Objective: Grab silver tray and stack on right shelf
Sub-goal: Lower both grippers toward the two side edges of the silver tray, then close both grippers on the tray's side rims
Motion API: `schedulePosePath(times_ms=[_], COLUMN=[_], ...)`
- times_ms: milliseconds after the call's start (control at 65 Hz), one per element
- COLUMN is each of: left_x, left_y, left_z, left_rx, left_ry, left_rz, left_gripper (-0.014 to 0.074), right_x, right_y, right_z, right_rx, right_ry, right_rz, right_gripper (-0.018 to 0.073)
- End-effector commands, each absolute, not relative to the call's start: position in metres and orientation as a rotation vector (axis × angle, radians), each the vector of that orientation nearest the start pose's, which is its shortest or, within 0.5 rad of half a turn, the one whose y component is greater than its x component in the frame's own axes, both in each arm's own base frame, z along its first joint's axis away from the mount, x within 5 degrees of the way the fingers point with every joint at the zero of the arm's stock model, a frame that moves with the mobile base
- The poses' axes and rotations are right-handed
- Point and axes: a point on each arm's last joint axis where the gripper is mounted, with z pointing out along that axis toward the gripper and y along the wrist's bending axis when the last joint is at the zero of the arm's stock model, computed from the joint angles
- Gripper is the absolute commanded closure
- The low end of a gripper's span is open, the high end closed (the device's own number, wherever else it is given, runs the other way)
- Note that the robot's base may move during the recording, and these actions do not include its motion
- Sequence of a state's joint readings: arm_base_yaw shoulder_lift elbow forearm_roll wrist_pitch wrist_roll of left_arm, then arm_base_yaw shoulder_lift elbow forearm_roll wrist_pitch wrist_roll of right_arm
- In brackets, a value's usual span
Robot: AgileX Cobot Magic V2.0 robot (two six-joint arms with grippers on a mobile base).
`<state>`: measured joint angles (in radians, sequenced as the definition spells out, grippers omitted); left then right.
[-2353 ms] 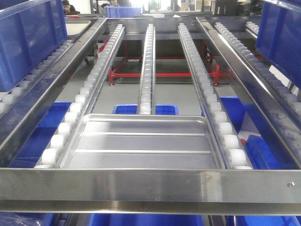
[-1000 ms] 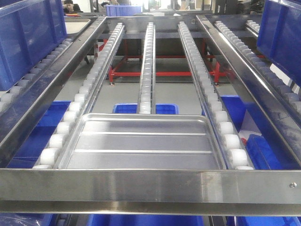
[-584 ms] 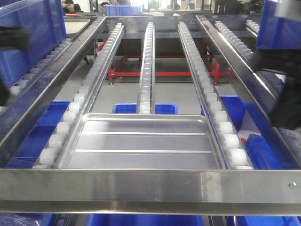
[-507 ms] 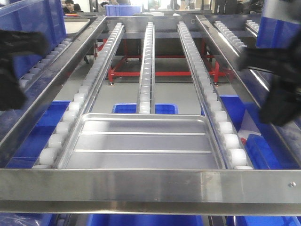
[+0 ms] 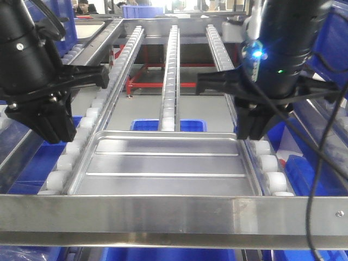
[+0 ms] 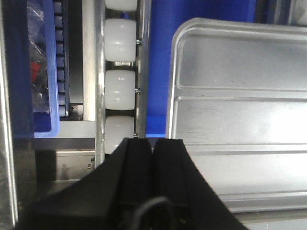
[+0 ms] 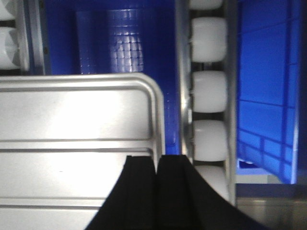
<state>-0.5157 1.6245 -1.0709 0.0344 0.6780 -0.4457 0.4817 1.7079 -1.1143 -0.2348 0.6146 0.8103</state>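
Note:
The silver tray [image 5: 163, 163] lies flat on the middle lane's white-roller rails [image 5: 171, 70], just behind the shiny front crossbar [image 5: 163, 215]. My left gripper [image 5: 54, 133] hangs shut over the left rail beside the tray's left rim. In the left wrist view the left gripper [image 6: 152, 140] is above the gap between the rollers [image 6: 119, 91] and the tray [image 6: 240, 120]. My right gripper [image 5: 251, 130] is shut above the tray's far right corner. In the right wrist view the right gripper [image 7: 156, 157] lines up with the tray's right rim [image 7: 157, 124]. Nothing is held.
Blue bins sit below the rails [image 5: 168, 126] and on the neighbouring lanes at left [image 5: 51, 16] and right [image 5: 337, 32]. A red-framed rack [image 5: 163, 86] stands beyond. A dull grey tray [image 5: 89, 30] rests at far left. The right arm's cable [image 5: 315, 179] hangs over the right rail.
Both arms have come in from the sides and dropped over the tray's left and right edges. The tray has not moved.

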Motion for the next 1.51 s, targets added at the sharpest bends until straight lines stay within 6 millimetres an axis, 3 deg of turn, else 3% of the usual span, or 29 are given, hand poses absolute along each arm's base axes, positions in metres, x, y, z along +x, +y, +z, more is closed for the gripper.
schedulePosePath(times_ms=[0, 292, 477, 1107, 1199, 1276, 1369, 1430, 1492], left_x=[0.286, 0.281, 0.283, 0.286, 0.285, 0.284, 0.284, 0.286, 0.288], left_y=[-0.166, -0.184, -0.185, -0.181, -0.181, -0.18, -0.181, -0.182, -0.184], left_z=[0.246, 0.245, 0.237, 0.237, 0.237, 0.235, 0.233, 0.232, 0.229], left_rx=[0.116, 0.19, 0.2, 0.282, 0.274, 0.271, 0.268, 0.247, 0.223], left_ry=[2.655, 2.616, 2.64, 2.607, 2.616, 2.64, 2.649, 2.642, 2.634], left_rz=[-0.31, -0.35, -0.326, -0.234, -0.24, -0.228, -0.228, -0.245, -0.261], left_gripper=[0.0689, 0.0689, 0.0689, 0.0687, 0.0681, 0.0587, 0.0362, 0.0274, 0.0248], right_x=[0.317, 0.314, 0.312, 0.312, 0.312, 0.312, 0.312, 0.313, 0.314], right_y=[0.152, 0.152, 0.151, 0.151, 0.151, 0.151, 0.151, 0.152, 0.153], right_z=[0.234, 0.228, 0.227, 0.227, 0.227, 0.227, 0.226, 0.226, 0.225], right_rx=[0.217, 0.148, 0.138, 0.145, 0.145, 0.145, 0.145, 0.144, 0.142], right_ry=[2.602, 2.657, 2.68, 2.683, 2.683, 2.683, 2.683, 2.68, 2.675], right_rz=[0.226, 0.184, 0.169, 0.175, 0.175, 0.175, 0.175, 0.178, 0.184], right_gripper=[0.0482, 0.0482, 0.0482, 0.0479, 0.0426, 0.0312, 0.0172, 0.0136, 0.0134])
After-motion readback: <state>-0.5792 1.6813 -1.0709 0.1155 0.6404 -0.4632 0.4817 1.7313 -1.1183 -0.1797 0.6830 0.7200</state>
